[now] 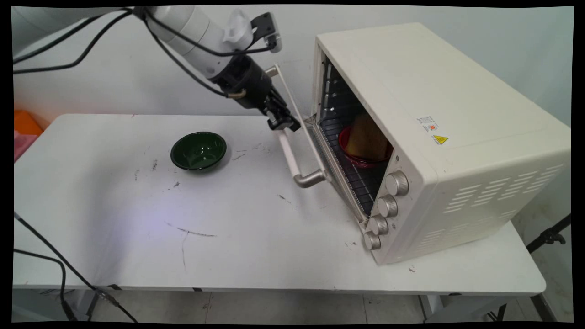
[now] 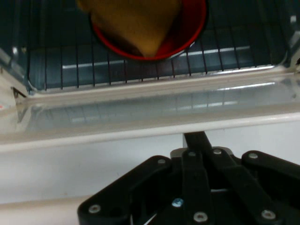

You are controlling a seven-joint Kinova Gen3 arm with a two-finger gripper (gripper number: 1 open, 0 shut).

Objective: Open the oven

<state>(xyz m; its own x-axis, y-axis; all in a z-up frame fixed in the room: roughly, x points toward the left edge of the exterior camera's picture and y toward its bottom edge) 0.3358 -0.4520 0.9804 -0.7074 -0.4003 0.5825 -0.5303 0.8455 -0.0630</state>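
Black gripper (image 1: 284, 122) at the handle (image 1: 292, 153) of a half-open oven door (image 1: 305, 135), apparently clamped on it (fingertips hidden), red bowl (image 1: 365, 157) with yellowish food (image 1: 363, 137) on the rack (image 2: 140, 65), green bowl (image 1: 198, 151) on the table (image 1: 228, 228).

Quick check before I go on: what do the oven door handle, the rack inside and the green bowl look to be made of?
Oven door handle: a cream bar, probably painted metal or plastic, on dull silver, metal-looking end brackets. Rack: thin shiny wires in a grid, most likely plated steel. Green bowl: dark, glossy, with sharp highlights; glazed ceramic or hard plastic, I cannot tell which. The gripper is at the handle.
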